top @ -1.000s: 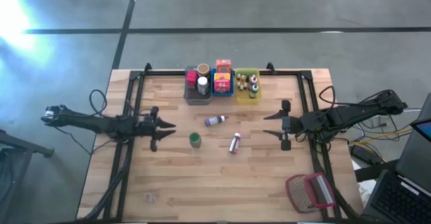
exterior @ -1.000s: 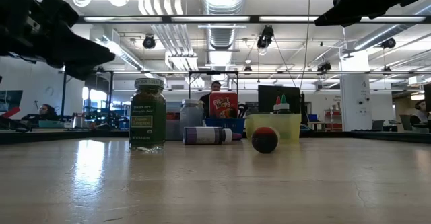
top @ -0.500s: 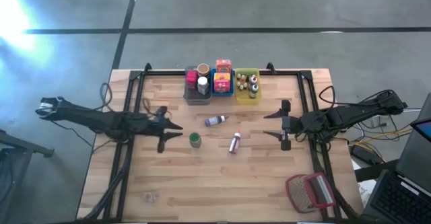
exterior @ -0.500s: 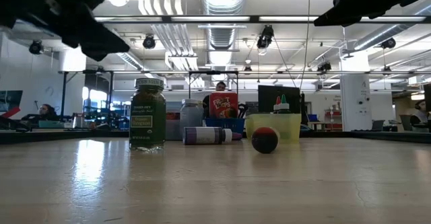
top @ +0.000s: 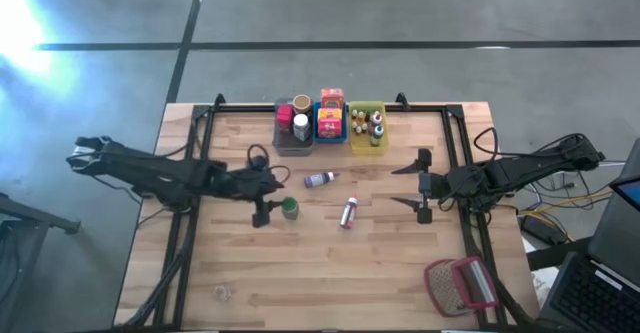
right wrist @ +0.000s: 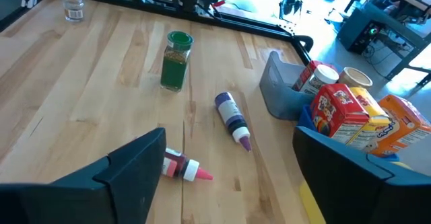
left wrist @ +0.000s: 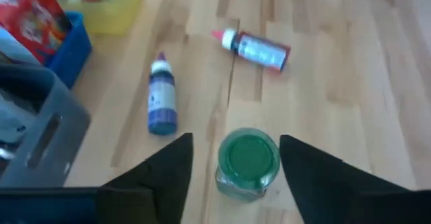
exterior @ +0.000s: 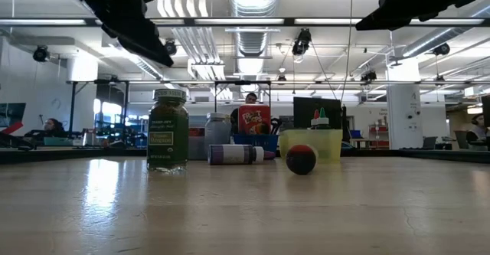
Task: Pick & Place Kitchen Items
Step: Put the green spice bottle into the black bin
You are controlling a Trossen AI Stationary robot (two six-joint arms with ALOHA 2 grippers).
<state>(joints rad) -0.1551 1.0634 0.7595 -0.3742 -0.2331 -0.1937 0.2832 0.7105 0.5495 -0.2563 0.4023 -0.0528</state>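
Left claw [top: 272, 202]: you have it over the worktop [top: 330, 273], just left of the green-lidded jar [top: 289, 208]; its fingers [left wrist: 168, 177] are spread, one to each side of the jar, not touching it as your left wrist view shows.
Green-lidded jar: upright on the worktop, left of centre.
Purple bottle [top: 320, 180]: lying on its side, just beyond the jar toward the bins.
Red bottle [top: 349, 212]: lying on its side with a pink cap, right of the jar and apart from it.
Grey bin [top: 291, 145]: at the far edge, holding small jars.
Blue bin [top: 331, 131]: beside the grey one, holding red and orange boxes [top: 331, 106].
Yellow bin [top: 366, 141]: next along, holding small coloured-cap bottles [top: 376, 125].
Right claw [top: 406, 185]: you have it well right of the red bottle, spread wide and empty.
Red-framed mesh object [top: 461, 285]: near right corner of the worktop.
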